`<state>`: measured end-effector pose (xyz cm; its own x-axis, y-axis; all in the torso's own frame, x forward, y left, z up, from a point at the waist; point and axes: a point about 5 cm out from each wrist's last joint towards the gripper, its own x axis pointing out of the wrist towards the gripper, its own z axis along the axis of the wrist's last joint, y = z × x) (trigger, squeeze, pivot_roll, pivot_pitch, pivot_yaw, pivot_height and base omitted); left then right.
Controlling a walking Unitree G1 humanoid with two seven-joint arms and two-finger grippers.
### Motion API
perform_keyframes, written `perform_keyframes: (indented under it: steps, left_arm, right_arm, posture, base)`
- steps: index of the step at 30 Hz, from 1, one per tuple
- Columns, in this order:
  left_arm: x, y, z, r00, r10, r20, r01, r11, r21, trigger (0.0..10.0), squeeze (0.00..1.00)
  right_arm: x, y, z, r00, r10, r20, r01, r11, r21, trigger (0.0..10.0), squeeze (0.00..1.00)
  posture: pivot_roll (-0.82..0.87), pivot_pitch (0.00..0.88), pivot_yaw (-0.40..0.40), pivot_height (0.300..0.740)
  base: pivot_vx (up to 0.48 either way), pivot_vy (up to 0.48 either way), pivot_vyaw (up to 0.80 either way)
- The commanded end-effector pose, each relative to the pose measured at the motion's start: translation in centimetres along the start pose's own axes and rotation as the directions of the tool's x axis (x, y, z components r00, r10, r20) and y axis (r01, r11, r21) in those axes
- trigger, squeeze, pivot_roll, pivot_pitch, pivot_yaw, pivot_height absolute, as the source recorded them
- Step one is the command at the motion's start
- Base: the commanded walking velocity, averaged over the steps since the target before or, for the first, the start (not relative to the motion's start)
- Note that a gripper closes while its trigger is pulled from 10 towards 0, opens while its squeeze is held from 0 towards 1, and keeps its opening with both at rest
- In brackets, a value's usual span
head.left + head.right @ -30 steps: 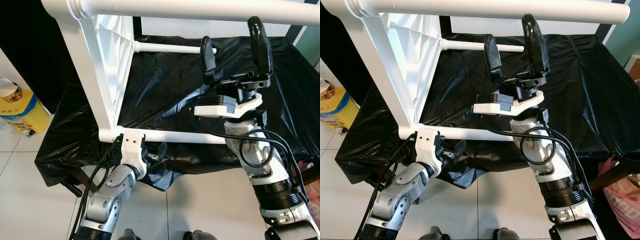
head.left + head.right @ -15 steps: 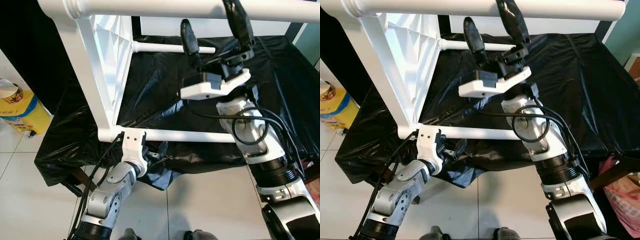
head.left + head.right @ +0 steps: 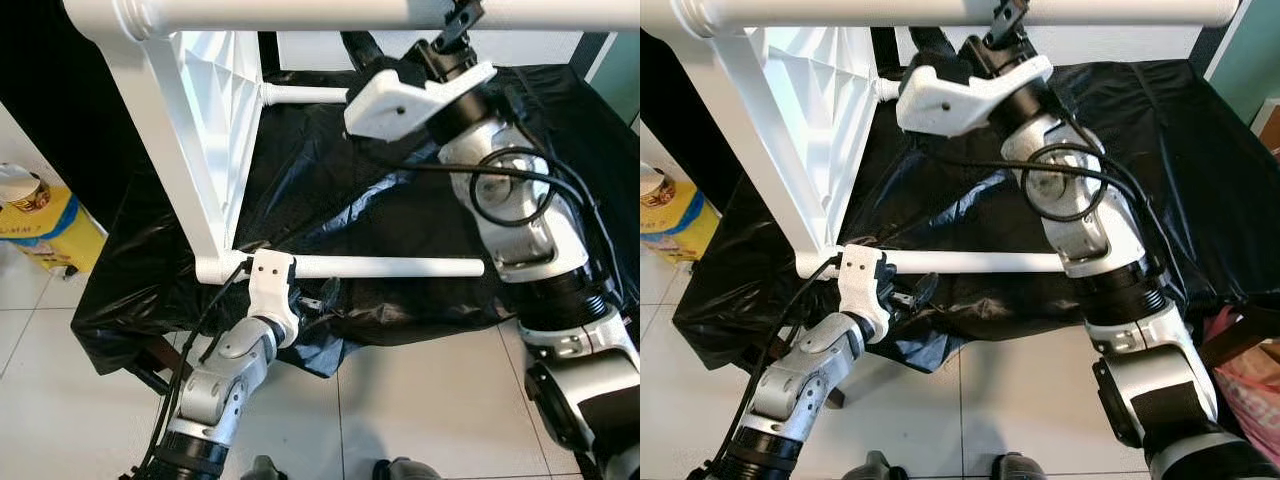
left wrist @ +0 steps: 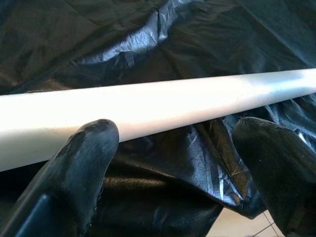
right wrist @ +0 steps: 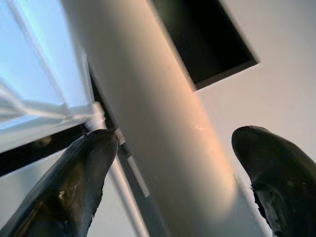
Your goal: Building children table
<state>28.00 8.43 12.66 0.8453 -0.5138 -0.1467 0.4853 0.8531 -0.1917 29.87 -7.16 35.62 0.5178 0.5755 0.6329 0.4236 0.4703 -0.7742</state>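
Table frame on its side; right gripper spread astride top leg; left gripper spread beneath lower leg.

A room in a home is what is seen here, though which room cannot be told. A pale tiled floor is laid underfoot. A counter is draped in crinkled black plastic sheeting, and a white plastic table frame is stood on it, half assembled. A yellow container is parked on the tiles, and a pink bag is slumped opposite.
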Motion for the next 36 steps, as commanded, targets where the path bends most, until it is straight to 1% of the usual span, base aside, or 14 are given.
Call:
perform_keyframes:
  steps: [1, 4, 6, 8, 11, 14, 17, 20, 22, 26, 29, 31, 35, 36]
  left_arm:
    - [0.3, -0.6, -0.3, 0.995, -0.102, -0.014, 0.102, 0.995, -0.004, 10.0, 0.0]
    - [1.2, -0.8, 0.1, 0.997, -0.081, 0.004, 0.081, 0.997, -0.009, 10.0, 0.0]
    - [1.2, -0.8, 0.1, 0.997, -0.081, 0.004, 0.081, 0.997, -0.009, 10.0, 0.0]
    - [2.8, -0.5, 1.1, 0.999, 0.004, 0.053, -0.002, 1.0, -0.03, 10.0, 0.0]
    - [3.8, -0.3, 1.8, 0.994, 0.066, 0.088, -0.061, 0.996, -0.06, 10.0, 0.0]
    - [5.9, 0.8, 3.3, 0.955, 0.248, 0.162, -0.23, 0.966, -0.119, 10.0, 0.0]
    - [6.9, 1.6, 4.3, 0.927, 0.318, 0.2, -0.286, 0.942, -0.174, 10.0, 0.0]
    - [7.4, 1.8, 4.9, 0.919, 0.33, 0.219, -0.292, 0.938, -0.186, 10.0, 0.0]
    - [8.3, 2.5, 5.7, 0.903, 0.365, 0.227, -0.325, 0.925, -0.194, 10.0, 0.0]
    - [8.7, 3.0, 5.6, 0.897, 0.394, 0.197, -0.353, 0.911, -0.214, 10.0, 0.0]
    - [8.7, 3.8, 5.0, 0.88, 0.444, 0.171, -0.398, 0.884, -0.245, 10.0, 0.0]
    - [8.4, 4.7, 4.1, 0.852, 0.504, 0.145, -0.46, 0.851, -0.253, 10.0, 0.0]
    - [7.2, 7.2, 4.1, 0.768, 0.621, 0.154, -0.591, 0.781, -0.204, 10.0, 0.0]
    - [7.2, 7.2, 4.1, 0.768, 0.621, 0.154, -0.591, 0.781, -0.204, 10.0, 0.0]
  right_arm:
    - [0.5, -0.5, 0.7, 1.0, 0.015, 0.022, -0.015, 1.0, -0.002, 10.0, 0.0]
    - [0.6, -0.4, 0.8, 0.995, 0.097, -0.007, -0.097, 0.995, 0.002, 10.0, 0.0]
    - [0.6, -0.4, 0.8, 0.995, 0.097, -0.007, -0.097, 0.995, 0.002, 10.0, 0.0]
    - [0.6, -0.2, 0.8, 0.984, 0.173, -0.045, -0.172, 0.985, 0.03, 10.0, 0.0]
    - [0.4, 0.1, 0.5, 0.975, 0.209, -0.081, -0.203, 0.976, 0.083, 10.0, 0.0]
    - [0.2, 0.2, 0.0, 0.956, 0.25, -0.154, -0.228, 0.962, 0.149, 10.0, 0.0]
    - [0.1, -0.1, -0.3, 0.946, 0.257, -0.196, -0.223, 0.958, 0.181, 10.0, 0.0]
    - [0.2, -0.4, -0.4, 0.942, 0.256, -0.217, -0.216, 0.958, 0.191, 10.0, 0.0]
    - [0.6, -1.4, -1.0, 0.931, 0.235, -0.279, -0.179, 0.961, 0.212, 10.0, 0.0]
    - [1.0, -2.1, -1.2, 0.924, 0.21, -0.319, -0.147, 0.967, 0.209, 10.0, 0.0]
    - [1.1, -2.6, -1.5, 0.913, 0.189, -0.361, -0.136, 0.977, 0.167, 10.0, 0.0]
    - [1.0, -2.7, -1.7, 0.902, 0.185, -0.389, -0.134, 0.979, 0.156, 10.0, 0.0]
    - [0.5, -2.6, -2.3, 0.878, 0.182, -0.442, -0.061, 0.96, 0.274, 10.0, 0.0]
    - [0.5, -2.6, -2.3, 0.878, 0.182, -0.442, -0.061, 0.96, 0.274, 10.0, 0.0]
  posture:
    - [-0.04, 0.08, 0.052, 0.74]
    - [-0.05, 0.082, 0.054, 0.74]
    - [-0.05, 0.082, 0.054, 0.74]
    - [-0.06, 0.083, 0.054, 0.74]
    - [-0.07, 0.083, 0.055, 0.74]
    - [-0.09, 0.081, 0.054, 0.74]
    - [-0.11, 0.08, 0.048, 0.74]
    - [-0.11, 0.079, 0.046, 0.74]
    - [-0.13, 0.078, 0.047, 0.74]
    - [-0.14, 0.079, 0.054, 0.74]
    - [-0.15, 0.079, 0.063, 0.74]
    - [-0.15, 0.08, 0.066, 0.74]
    - [-0.15, 0.083, 0.066, 0.74]
    - [-0.15, 0.083, 0.066, 0.74]
  base:
    - [0.0, 0.0, 0.0]
    - [0.0, 0.0, 0.0]
    - [0.0, 0.0, 0.0]
    - [0.0, 0.0, 0.0]
    - [0.0, 0.0, 0.0]
    - [0.0, 0.0, 0.0]
    - [0.0, 0.0, 0.0]
    - [0.0, 0.0, 0.0]
    - [0.0, 0.0, 0.0]
    - [0.0, 0.0, 0.0]
    - [0.0, 0.0, 0.0]
    - [0.0, 0.0, 0.0]
    - [0.0, 0.0, 0.0]
    - [0.0, 0.0, 0.0]
